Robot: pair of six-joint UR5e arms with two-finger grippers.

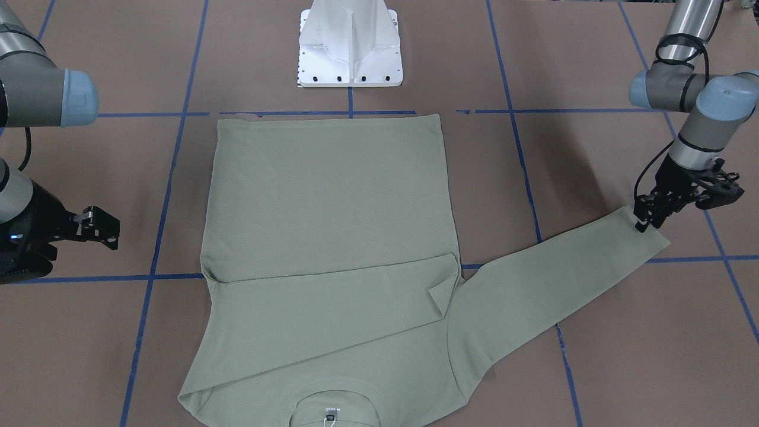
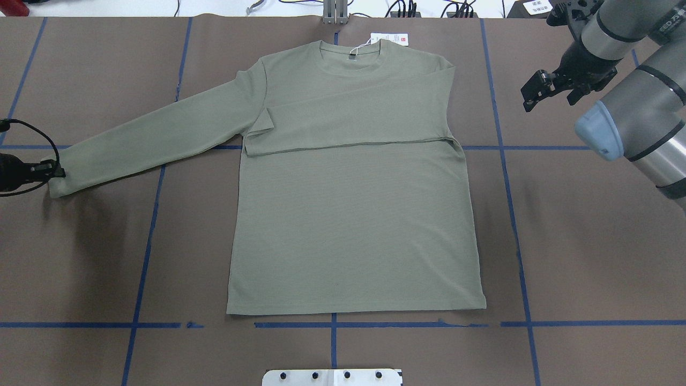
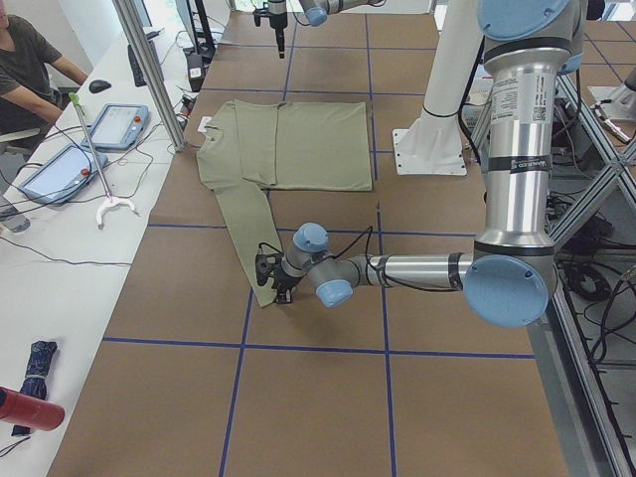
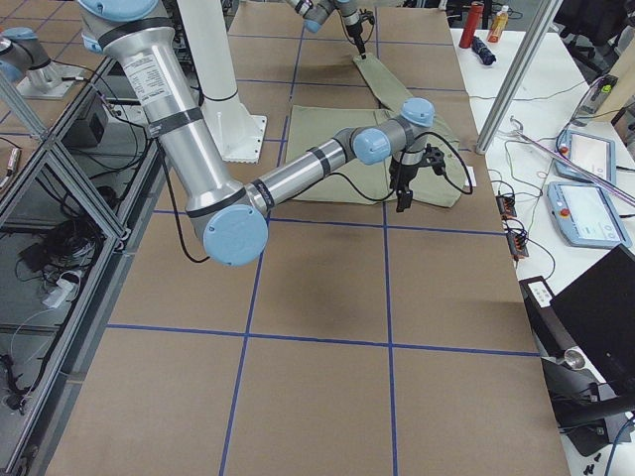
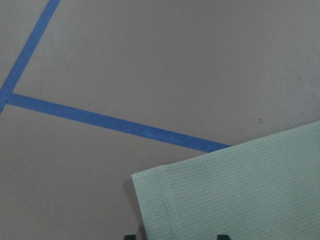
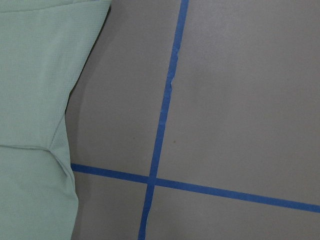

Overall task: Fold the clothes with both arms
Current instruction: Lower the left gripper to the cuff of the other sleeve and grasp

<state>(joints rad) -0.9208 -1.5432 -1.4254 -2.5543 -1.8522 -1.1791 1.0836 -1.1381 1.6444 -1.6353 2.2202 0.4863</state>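
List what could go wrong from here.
1. The left gripper meets only the corner of the cuff, so the sleeve may slip out when lifted.
2. Swinging that sleeve over could ruffle the folded sleeve lying across the chest.
3. The right gripper hovers off the shirt, so nothing pins the body; it may drag.

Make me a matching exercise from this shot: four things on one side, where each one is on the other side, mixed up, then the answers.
Column one:
1 left gripper
2 right gripper
3 hang tag
4 folded sleeve

Column two:
A over bare table
B at the cuff of the spread sleeve
C beside the collar
D across the shirt

Pairs: 1-B, 2-A, 3-C, 4-D
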